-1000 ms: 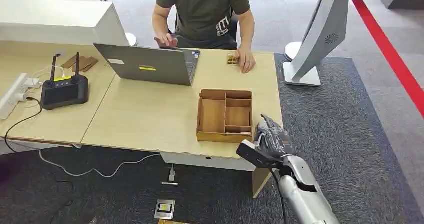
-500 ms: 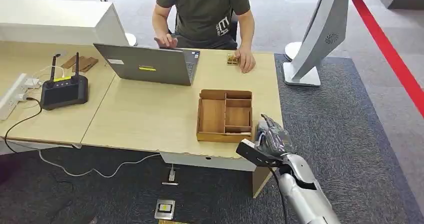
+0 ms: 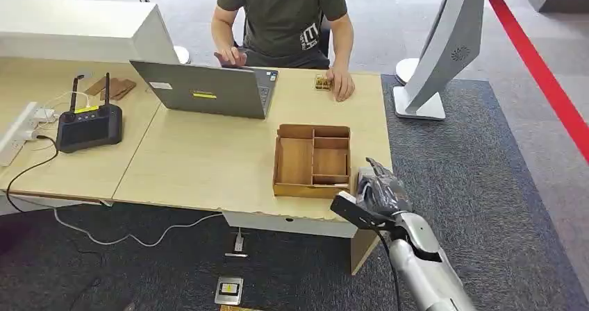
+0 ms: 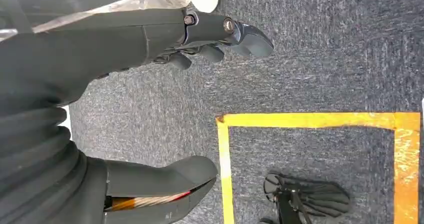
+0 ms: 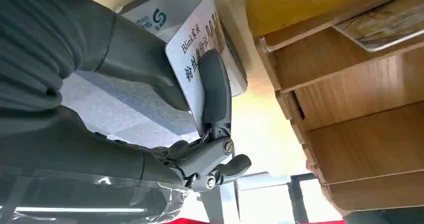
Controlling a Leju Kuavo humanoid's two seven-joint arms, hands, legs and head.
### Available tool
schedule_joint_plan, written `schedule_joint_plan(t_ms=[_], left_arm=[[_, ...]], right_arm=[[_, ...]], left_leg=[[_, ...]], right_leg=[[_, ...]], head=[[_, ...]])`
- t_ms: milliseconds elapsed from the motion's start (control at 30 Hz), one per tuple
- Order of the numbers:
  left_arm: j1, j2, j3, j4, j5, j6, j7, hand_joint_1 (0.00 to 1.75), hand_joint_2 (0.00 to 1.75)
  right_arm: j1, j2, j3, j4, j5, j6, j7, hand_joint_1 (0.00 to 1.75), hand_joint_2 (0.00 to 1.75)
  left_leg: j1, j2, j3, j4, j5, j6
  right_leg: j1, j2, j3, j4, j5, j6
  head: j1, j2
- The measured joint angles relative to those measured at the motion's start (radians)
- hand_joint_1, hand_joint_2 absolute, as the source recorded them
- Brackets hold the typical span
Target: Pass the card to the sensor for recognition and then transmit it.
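From the head view, the right hand (image 3: 378, 193) is hovering over the near right corner of the wooden surface (image 3: 208, 162), just beside the partitioned wooden tray (image 3: 312, 160). A pale flat sensor (image 3: 362, 180) is lying on the surface under the hand, partly hidden by it. Across the surface a person (image 3: 281, 16) is sitting behind an open laptop (image 3: 205, 89), one hand resting next to a small object near the far edge. A black controller (image 3: 90, 127) with two antennas is sitting on the adjoining surface at the left, with cables running off it.

In the left wrist view, the left hand (image 4: 150, 99) is hanging over dark carpet (image 4: 325, 59) marked with yellow tape (image 4: 310, 120); its thumb and fingers are standing apart and are holding nothing.

In the right wrist view, the right hand is pinching a white card (image 5: 192, 59) printed with black characters between its thumb and a dark finger. The card is hanging close above the grey-rimmed sensor (image 5: 165, 14), right beside the tray (image 5: 360, 114); whether card and sensor are touching cannot be told.
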State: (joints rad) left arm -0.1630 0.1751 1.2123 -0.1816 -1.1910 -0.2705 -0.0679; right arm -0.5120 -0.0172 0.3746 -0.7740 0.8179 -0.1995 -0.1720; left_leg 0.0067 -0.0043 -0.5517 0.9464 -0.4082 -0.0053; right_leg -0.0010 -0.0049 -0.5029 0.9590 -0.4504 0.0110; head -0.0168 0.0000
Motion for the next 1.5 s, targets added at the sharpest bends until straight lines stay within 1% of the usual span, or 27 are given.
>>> schedule_joint_plan(t_ms=[800, 900, 1067, 1200, 1367, 1500], left_arm=[[0.001, 0.000, 0.000, 0.000, -0.005, -0.001, -0.003, 0.00, 1.75], [0.001, 0.000, 0.000, 0.000, -0.008, -0.001, -0.005, 0.00, 1.75], [0.001, 0.000, 0.000, 0.000, -0.027, -0.010, -0.019, 0.00, 1.75], [0.003, 0.001, 0.000, 0.000, -0.042, -0.021, -0.032, 0.00, 1.75], [0.003, 0.002, 0.000, 0.000, -0.056, -0.029, -0.039, 0.00, 1.75], [0.002, 0.004, 0.000, 0.000, -0.068, -0.039, -0.045, 0.00, 1.75]], right_arm=[[-0.002, -0.009, -0.017, 0.008, 0.002, -0.005, -0.018, 1.75, 1.75], [-0.012, -0.010, -0.025, -0.012, 0.003, 0.000, -0.021, 1.75, 1.75], [-0.055, -0.013, -0.036, -0.127, 0.020, 0.070, 0.011, 1.75, 1.75], [-0.099, -0.013, -0.041, -0.208, 0.037, 0.101, 0.028, 1.75, 1.75], [-0.166, -0.008, -0.042, -0.260, 0.053, 0.110, 0.037, 1.75, 1.75], [-0.230, 0.015, -0.041, -0.248, 0.060, 0.109, 0.036, 1.75, 1.75]], left_leg=[[0.000, 0.000, 0.000, 0.000, 0.000, 0.000], [0.000, 0.000, 0.000, 0.000, 0.000, 0.000], [0.000, 0.001, 0.000, 0.000, 0.000, 0.000], [0.000, 0.001, 0.000, 0.000, 0.000, 0.000], [0.000, 0.001, 0.000, 0.000, 0.000, 0.000], [0.000, 0.001, 0.000, 0.000, 0.000, 0.000]], right_leg=[[0.000, 0.000, 0.000, 0.000, 0.000, 0.000], [0.000, 0.000, 0.000, 0.000, 0.000, 0.000], [0.000, 0.000, 0.000, 0.000, 0.000, 0.000], [0.000, 0.000, 0.000, 0.000, 0.000, 0.000], [0.000, 0.000, 0.000, 0.000, 0.000, 0.000], [0.000, 0.000, 0.000, 0.001, 0.000, 0.000]], head=[[0.000, 0.000], [0.000, 0.000], [0.000, 0.000], [0.000, 0.000], [0.000, 0.000], [0.000, 0.000]])
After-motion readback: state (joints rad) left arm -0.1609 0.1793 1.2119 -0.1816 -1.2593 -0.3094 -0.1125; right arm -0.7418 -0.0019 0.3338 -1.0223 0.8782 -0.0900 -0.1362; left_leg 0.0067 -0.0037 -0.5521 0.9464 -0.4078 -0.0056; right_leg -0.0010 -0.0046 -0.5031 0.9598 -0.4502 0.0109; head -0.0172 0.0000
